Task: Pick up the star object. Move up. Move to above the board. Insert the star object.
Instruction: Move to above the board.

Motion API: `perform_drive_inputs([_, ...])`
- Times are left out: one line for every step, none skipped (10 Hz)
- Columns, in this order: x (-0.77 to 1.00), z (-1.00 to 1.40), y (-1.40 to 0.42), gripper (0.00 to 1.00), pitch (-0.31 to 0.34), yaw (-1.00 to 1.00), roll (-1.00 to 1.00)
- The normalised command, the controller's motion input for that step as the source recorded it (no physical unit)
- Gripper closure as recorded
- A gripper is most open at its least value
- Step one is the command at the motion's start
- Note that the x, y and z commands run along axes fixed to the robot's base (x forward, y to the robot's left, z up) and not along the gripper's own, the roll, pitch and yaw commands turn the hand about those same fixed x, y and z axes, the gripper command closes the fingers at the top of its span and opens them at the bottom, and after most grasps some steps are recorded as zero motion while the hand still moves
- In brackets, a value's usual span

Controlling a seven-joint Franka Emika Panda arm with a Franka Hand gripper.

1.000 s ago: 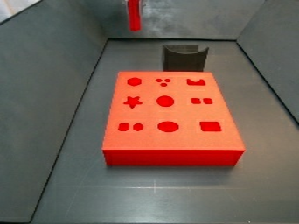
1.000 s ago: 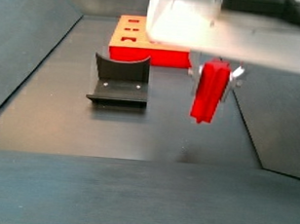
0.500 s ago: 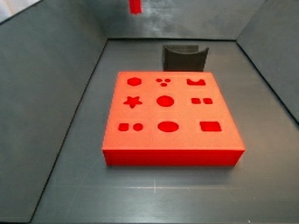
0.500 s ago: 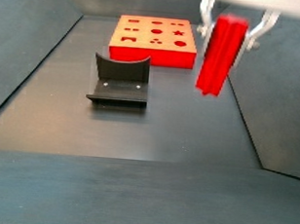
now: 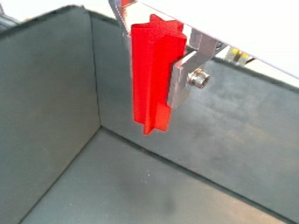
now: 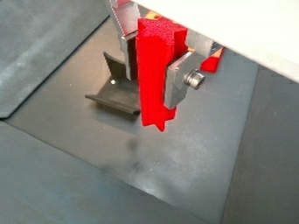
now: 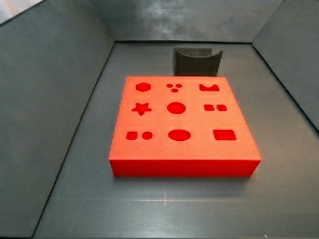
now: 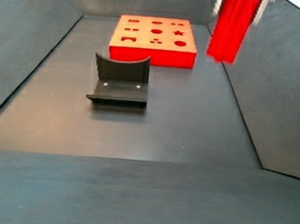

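The silver two-finger gripper (image 5: 162, 66) is squeezing the slim tall red star peg (image 5: 153, 77) between its flat fingers (image 5: 188, 72), as both wrist views are showing. The peg is hanging upright, high in the air above the dark grey surface (image 8: 137, 142). In a side view its lower part (image 8: 233, 27) is showing at the top edge, off to one side of the big flat red board with darker shaped holes (image 8: 155, 41), probably not over it. The board (image 7: 182, 125) is lying flat on the surface. The dark grey open-fronted holder (image 8: 120, 79) is standing just beside the board.
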Motion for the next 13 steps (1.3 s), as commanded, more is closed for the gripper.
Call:
perform_drive_inputs([-0.01, 1.00, 0.01, 1.00, 0.098, -0.03, 0.02])
perform_drive_inputs([-0.01, 1.00, 0.01, 1.00, 0.101, -0.03, 0.02])
perform_drive_inputs([-0.01, 1.00, 0.01, 1.00, 0.101, -0.03, 0.02])
perform_drive_inputs([-0.01, 1.00, 0.01, 1.00, 0.100, -0.03, 0.02])
perform_drive_inputs([-0.01, 1.00, 0.01, 1.00, 0.099, -0.04, 0.01])
perform_drive_inputs([0.00, 1.00, 0.01, 1.00, 0.097, -0.04, 0.01])
perform_drive_inputs([0.00, 1.00, 0.01, 1.00, 0.099, -0.04, 0.01])
perform_drive_inputs([0.00, 1.00, 0.01, 1.00, 0.102, -0.04, 0.01])
perform_drive_inputs([0.01, 0.79, 0.01, 1.00, 0.102, -0.04, 0.00])
perform_drive_inputs([0.01, 0.68, 0.01, 1.00, 0.101, -0.04, 0.00])
perform_drive_inputs([0.01, 0.47, 0.01, 1.00, 0.102, -0.04, 0.00])
perform_drive_inputs([0.01, 0.37, 0.01, 1.00, 0.101, -0.04, 0.00])
perform_drive_inputs([0.14, -0.12, -1.00, 1.00, 0.561, 1.00, -0.34])
